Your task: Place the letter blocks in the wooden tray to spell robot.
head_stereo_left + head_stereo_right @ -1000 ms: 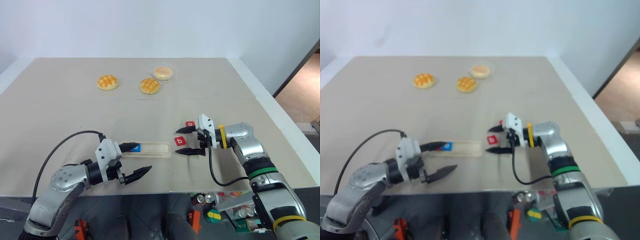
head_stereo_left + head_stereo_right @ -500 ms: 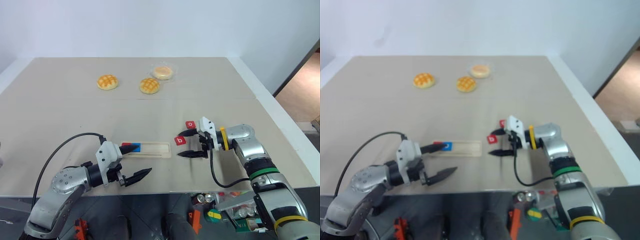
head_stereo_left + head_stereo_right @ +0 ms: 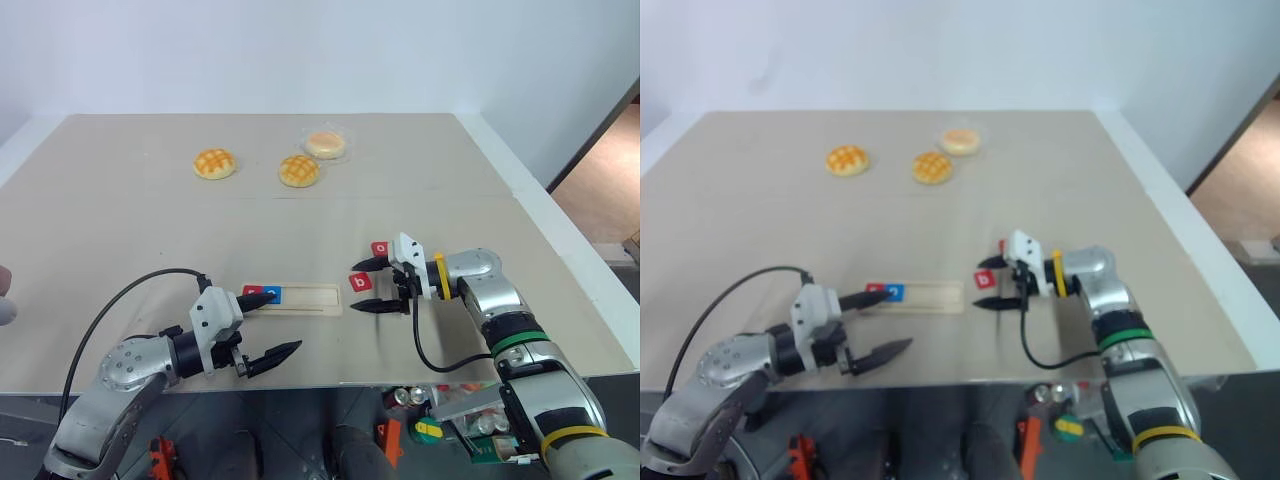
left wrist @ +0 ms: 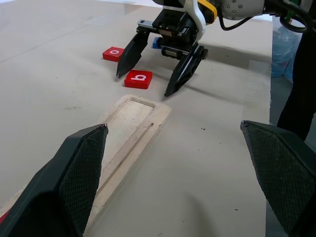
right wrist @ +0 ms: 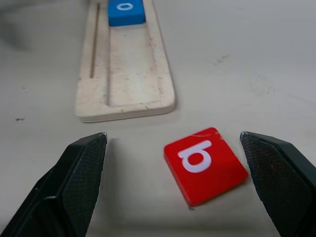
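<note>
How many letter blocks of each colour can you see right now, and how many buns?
Red letter blocks: 3 (one in the wooden tray, the b block and the red o block loose)
Blue letter blocks: 1 (the blue o block in the tray); a blue bit behind the right gripper may be another
Buns: 3 (left bun, middle bun, far bun)
Total: 7

Red letter block (image 5: 205, 165), lying between the fingers of the right tool (image 3: 375, 287): it is showing a white lowercase "b".

Second red block (image 4: 114, 53), lying just beyond the right tool's far finger: it is showing a white lowercase "o".

Blue block (image 5: 126, 11), sitting in the wooden tray (image 5: 143, 84) ahead of the right tool: it is showing a white lowercase "o".

Red block (image 3: 253, 293), sitting beside the blue one at the tray end nearest the left tool (image 3: 270, 325): its letter is not resolving.
</note>
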Robot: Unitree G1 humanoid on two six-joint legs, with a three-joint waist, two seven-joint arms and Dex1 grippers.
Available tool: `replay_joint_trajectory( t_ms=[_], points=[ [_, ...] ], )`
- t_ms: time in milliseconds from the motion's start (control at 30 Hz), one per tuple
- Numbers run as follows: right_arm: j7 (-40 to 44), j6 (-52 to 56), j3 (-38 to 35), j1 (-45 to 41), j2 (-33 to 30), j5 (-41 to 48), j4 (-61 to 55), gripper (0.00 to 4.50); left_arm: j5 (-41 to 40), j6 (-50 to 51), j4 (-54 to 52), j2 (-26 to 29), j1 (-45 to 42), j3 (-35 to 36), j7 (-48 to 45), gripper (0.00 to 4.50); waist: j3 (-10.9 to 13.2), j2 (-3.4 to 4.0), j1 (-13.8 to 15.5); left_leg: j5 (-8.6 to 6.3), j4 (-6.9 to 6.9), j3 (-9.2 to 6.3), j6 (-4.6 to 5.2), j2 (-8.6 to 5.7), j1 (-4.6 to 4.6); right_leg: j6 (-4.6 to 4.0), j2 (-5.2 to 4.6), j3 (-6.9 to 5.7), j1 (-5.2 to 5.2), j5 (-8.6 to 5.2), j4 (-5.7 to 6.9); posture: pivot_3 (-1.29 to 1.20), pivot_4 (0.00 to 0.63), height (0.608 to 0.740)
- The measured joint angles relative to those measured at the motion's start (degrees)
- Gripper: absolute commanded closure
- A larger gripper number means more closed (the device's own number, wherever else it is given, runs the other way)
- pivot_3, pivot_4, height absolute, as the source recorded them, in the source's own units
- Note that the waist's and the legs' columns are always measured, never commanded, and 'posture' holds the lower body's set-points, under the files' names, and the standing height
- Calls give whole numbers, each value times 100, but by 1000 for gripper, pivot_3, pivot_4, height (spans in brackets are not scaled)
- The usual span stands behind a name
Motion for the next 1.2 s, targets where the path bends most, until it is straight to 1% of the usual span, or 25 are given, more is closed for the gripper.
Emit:
replay_joint_trajectory(
  t_ms=[267, 333, 433, 667, 867, 933, 1067, 1167, 1200],
  points=[
    [-5, -132, -1, -98, 27, -61, 236, 265, -6, 0, -1, 22, 25, 0, 12, 10, 3, 3, 0, 0, -4, 0, 0, 0, 0, -1, 1, 0, -2, -2, 0, 0, 150, 740],
    [-2, -188, 0, -125, 27, -73, 308, 265, -40, 32, -1, -9, 87, 9, 133, 10, 3, 3, 0, 0, -4, -1, 0, 0, 0, -1, 0, 0, -1, -3, 0, 0, 150, 740],
    [120, -71, -20, -125, 22, -45, 290, 265, -80, 143, -1, -109, 88, 61, 318, 10, 3, 3, 0, 0, -4, -2, 0, 0, 1, -1, 0, -1, 0, -3, 0, 0, 150, 740],
    [286, 127, -22, -6, -60, 42, 47, 265, -58, 144, -1, -98, 82, 44, 338, 10, 3, 3, 1, -1, -8, -2, -1, 0, 0, 0, 0, -1, -1, -6, 0, 0, 150, 740],
    [366, 392, -52, 314, -200, 169, -481, 265, -4, 132, 4, 17, 78, -7, 287, 10, 4, 3, 2, -1, -11, -3, -1, 0, 0, -1, 0, -2, -2, -7, -1, 0, 150, 740],
    [304, 554, -137, 530, -231, 251, -790, 265, 4, 130, 12, 51, 69, -16, 215, 10, 4, 3, 3, -2, -13, -2, -1, -1, 0, -1, -1, -2, -2, -8, -3, 0, 150, 740],
    [193, 703, -182, 647, -231, 290, -981, 265, 4, 130, 29, 67, 66, -25, 206, 10, 4, 3, 3, -2, -14, -2, -2, -1, 1, -1, -1, -1, -2, -8, -3, 0, 150, 740],
    [25, 792, -209, 784, -230, 320, -1176, 265, 9, 128, 57, 79, 63, -33, 198, 10, 4, 3, 3, -2, -13, -3, -2, -1, 1, -1, -1, -2, -3, -8, -3, 0, 150, 740],
    [-240, 976, -237, 933, -210, 337, -1452, 265, 25, 122, 78, 93, 3, -55, 165, 10, 4, 3, 2, -2, -13, -2, -2, -1, 2, -1, -1, -1, -2, -8, -3, 0, 150, 740]
  ],
)
